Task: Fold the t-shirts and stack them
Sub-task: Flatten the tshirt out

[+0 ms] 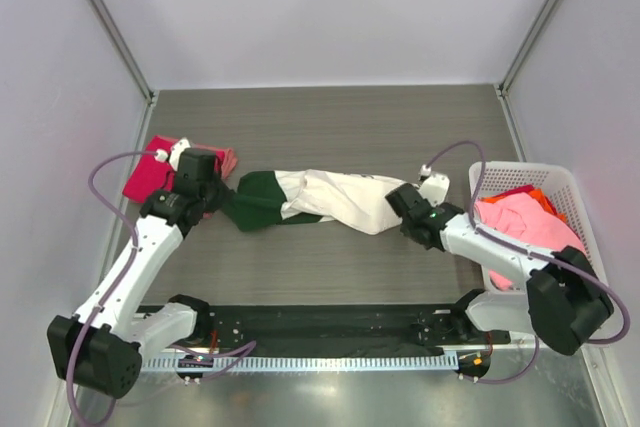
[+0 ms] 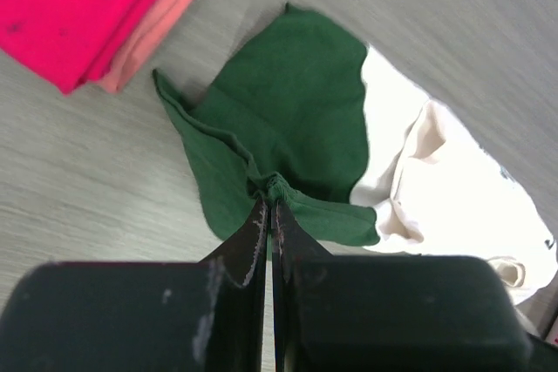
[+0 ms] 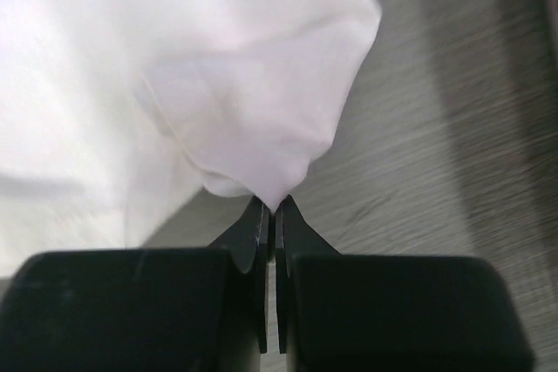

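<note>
The cream-white t-shirt with dark green sleeves (image 1: 330, 199) lies stretched in a bunched strip across the table's middle. My left gripper (image 1: 222, 199) is shut on its green sleeve end (image 2: 288, 128); the pinch (image 2: 272, 202) shows in the left wrist view. My right gripper (image 1: 397, 209) is shut on the cream end (image 3: 261, 84), pinched at the jaws (image 3: 275, 212). A folded magenta-red t-shirt (image 1: 150, 175) lies at the left on a salmon-pink one (image 2: 161, 28), just behind my left gripper. More pink cloth (image 1: 525, 227) fills the basket.
A white plastic lattice basket (image 1: 570, 187) stands at the right edge, holding pink and orange-red cloth. Walls enclose the table at left, back and right. A black strip (image 1: 320, 322) runs along the near edge between the arm bases.
</note>
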`<act>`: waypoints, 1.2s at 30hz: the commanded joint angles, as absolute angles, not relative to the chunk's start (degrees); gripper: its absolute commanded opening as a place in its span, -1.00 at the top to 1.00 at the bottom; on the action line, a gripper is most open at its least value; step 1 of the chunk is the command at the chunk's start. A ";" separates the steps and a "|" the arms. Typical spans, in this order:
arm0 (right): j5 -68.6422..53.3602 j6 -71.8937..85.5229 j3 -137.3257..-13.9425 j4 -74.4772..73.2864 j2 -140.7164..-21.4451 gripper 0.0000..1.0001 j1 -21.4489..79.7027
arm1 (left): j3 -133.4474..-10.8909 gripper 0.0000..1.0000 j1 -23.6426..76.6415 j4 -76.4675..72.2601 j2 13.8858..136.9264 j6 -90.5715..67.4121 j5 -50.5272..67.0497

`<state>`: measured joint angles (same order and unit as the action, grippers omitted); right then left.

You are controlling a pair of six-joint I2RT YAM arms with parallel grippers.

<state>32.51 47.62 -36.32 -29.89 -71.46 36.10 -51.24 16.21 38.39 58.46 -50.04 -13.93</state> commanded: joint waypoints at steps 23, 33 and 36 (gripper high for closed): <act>53.35 56.07 -41.15 -49.57 -41.13 0.98 27.60 | -44.39 1.00 29.94 35.16 52.55 -54.48 -17.47; 50.71 55.72 -40.25 -46.94 -45.70 0.98 27.33 | -45.88 -0.49 38.24 37.96 57.50 -51.24 -25.83; 50.45 55.90 -39.82 -46.23 -45.88 0.98 27.33 | -44.74 -0.42 35.96 38.06 54.68 -50.98 -24.36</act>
<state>48.73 54.19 -39.99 -48.90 -45.89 27.57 -43.72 37.76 37.56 58.08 -52.01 -21.45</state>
